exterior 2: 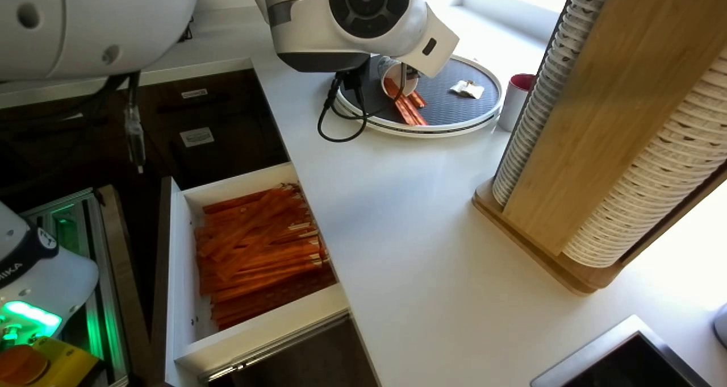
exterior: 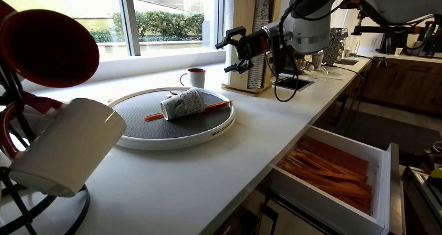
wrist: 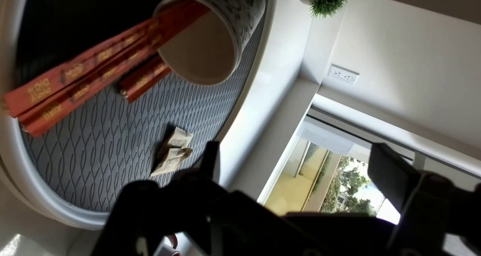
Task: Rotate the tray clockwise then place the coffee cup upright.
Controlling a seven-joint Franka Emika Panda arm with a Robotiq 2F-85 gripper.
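all views share tray (exterior: 179, 128), wrist view nearest

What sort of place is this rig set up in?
Probably an office kitchenette or break room: a wooden holder with stacked disposable-looking cups, a big white mug, and an open drawer of what look like wrapped chopsticks.

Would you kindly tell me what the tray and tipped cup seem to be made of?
Tray: probably plastic, given its smooth white rim and wavy-patterned grey top. Tipped cup: likely matte paper, judging by its seemingly rolled lip and printed swirls.
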